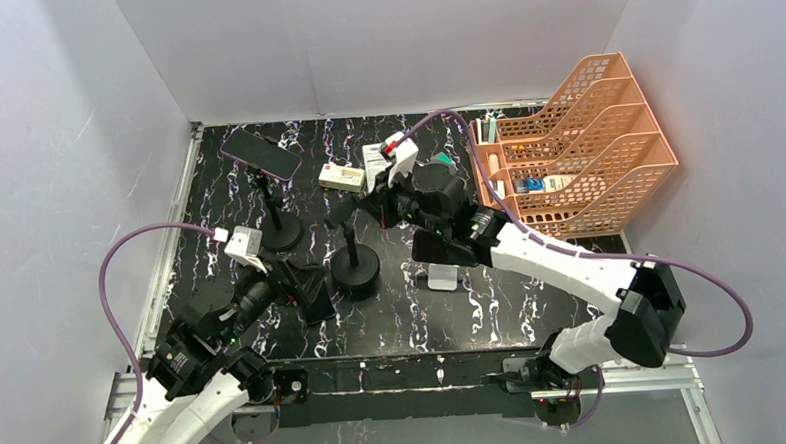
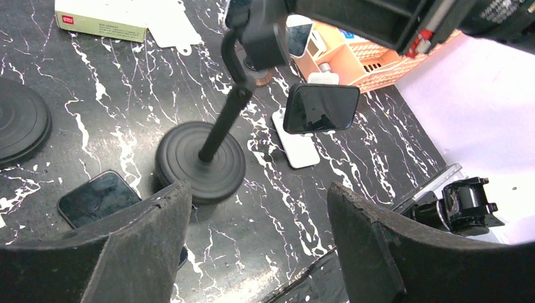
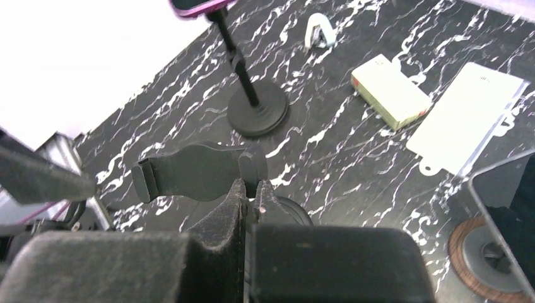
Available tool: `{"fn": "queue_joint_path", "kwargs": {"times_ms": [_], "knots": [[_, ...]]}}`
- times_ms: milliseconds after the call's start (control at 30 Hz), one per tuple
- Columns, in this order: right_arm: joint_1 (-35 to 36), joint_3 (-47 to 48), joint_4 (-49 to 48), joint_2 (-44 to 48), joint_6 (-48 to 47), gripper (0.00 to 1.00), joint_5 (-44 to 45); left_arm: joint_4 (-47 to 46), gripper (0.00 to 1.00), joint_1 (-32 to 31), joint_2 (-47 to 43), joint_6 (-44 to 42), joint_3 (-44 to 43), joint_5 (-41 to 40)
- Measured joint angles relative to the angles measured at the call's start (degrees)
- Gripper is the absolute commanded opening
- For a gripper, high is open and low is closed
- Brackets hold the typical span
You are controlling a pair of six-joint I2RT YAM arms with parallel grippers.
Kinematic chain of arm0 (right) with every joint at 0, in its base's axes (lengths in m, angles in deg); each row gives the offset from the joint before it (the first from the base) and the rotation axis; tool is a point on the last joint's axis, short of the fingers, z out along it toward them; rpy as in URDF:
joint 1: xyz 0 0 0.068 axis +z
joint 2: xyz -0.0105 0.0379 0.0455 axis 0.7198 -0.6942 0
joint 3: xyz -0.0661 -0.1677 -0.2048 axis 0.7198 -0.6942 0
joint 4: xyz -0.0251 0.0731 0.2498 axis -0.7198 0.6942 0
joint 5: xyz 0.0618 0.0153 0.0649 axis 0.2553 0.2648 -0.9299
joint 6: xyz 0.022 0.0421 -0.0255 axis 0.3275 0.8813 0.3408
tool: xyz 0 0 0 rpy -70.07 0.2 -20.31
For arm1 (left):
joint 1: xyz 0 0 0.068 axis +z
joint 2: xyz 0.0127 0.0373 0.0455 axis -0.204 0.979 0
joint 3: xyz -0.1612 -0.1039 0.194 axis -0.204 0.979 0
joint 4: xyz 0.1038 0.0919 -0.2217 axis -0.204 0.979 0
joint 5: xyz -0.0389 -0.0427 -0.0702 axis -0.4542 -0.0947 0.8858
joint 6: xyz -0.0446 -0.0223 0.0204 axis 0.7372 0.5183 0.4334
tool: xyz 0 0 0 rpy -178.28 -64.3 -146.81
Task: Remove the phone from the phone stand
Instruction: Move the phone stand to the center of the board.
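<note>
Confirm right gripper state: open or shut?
Shut. Right gripper fingers are closed on the thin edge of the black stand clamp.

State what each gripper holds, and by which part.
The left gripper is open and holds nothing. The right gripper is shut at the empty clamp of the middle stand, pinching it.

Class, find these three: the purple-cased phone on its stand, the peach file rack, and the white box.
purple-cased phone (image 1: 260, 153), top external view, screen centre.
peach file rack (image 1: 604, 103), top external view, upper divider.
white box (image 1: 342, 177), top external view, top face.
</note>
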Motion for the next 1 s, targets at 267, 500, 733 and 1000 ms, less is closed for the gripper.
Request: {"fn": "queue_joint_path", "kwargs": {"times_ms": [267,500,733,1000], "knots": [[-5.11,3.56,-3.87,-6.36,-0.76,0.01,-0.13,-0.02,0.75,0.00,0.02,-0.02,0.00,-0.55],[-9.99,6.43,-5.49,-12.59,-1.05,0.01,-0.61,0.00,0.75,0.00,0.11,-0.04,0.00,-0.81],[-13.86,7.76,-8.66,-16.55,-0.87,0.01,-1.14,-0.02,0.75,0.00,0.13,-0.07,0.00,-0.81],[-16.50,9.81,-11.21,-19.71,-1.25,0.01,-1.73,-0.02,0.75,0.00,0.07,-0.07,0.04,-0.83]]}}
